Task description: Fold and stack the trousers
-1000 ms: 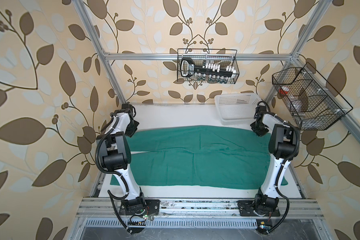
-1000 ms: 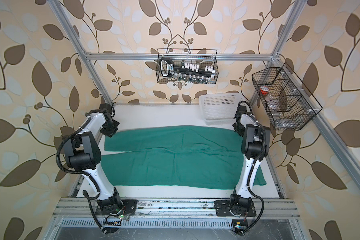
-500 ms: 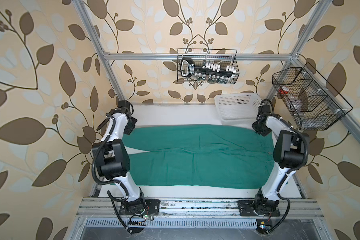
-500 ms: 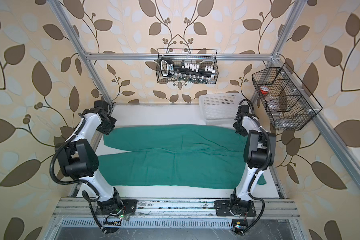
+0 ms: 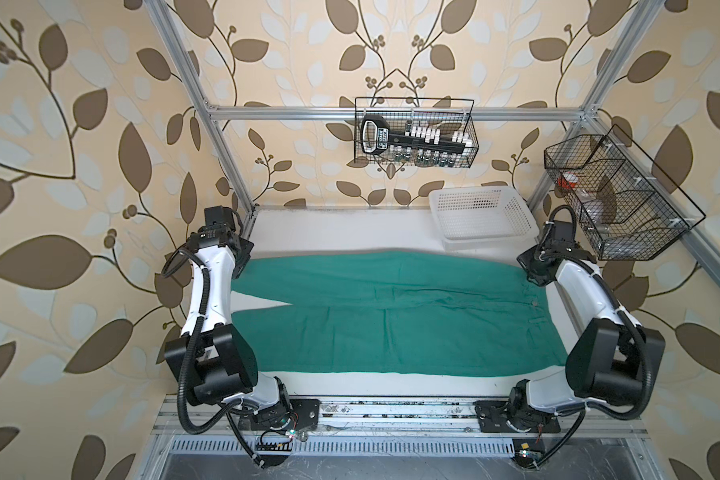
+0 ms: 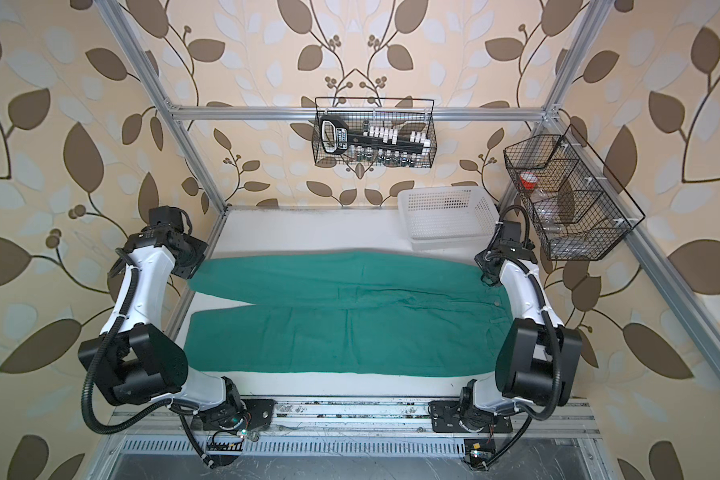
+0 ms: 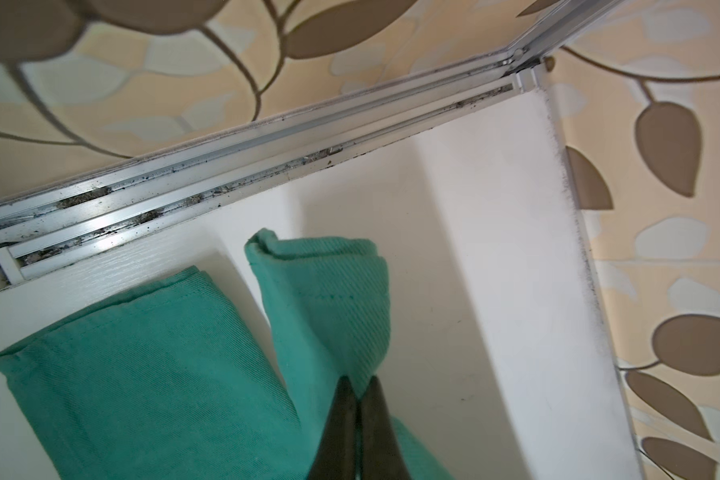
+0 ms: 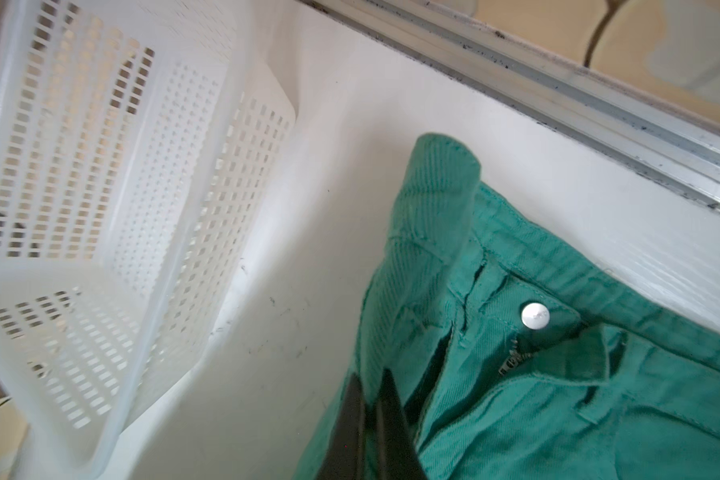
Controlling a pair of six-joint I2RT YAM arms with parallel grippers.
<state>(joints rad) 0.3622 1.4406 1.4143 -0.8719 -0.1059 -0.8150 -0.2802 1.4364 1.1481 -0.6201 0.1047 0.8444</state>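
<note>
Trousers [image 5: 391, 316] spread flat mid-frame; left gripper [image 7: 360, 382] clamped on a leg hem, right gripper [image 8: 371, 382] clamped on waistband corner; basket [image 5: 470, 192] upper right.

Walls: beige wallpaper [image 5: 100, 124] with brown and pale leaf sprigs on all sides. Aluminium frame [image 5: 308, 111] boxes a white table [image 5: 329, 228]. Black wire basket [image 5: 472, 137] hangs on the rear bar, a second wire basket [image 5: 641, 224] on the right rail. White perforated basket [image 5: 516, 208] sits at the table's far right corner. Light even, shadows soft.
</note>
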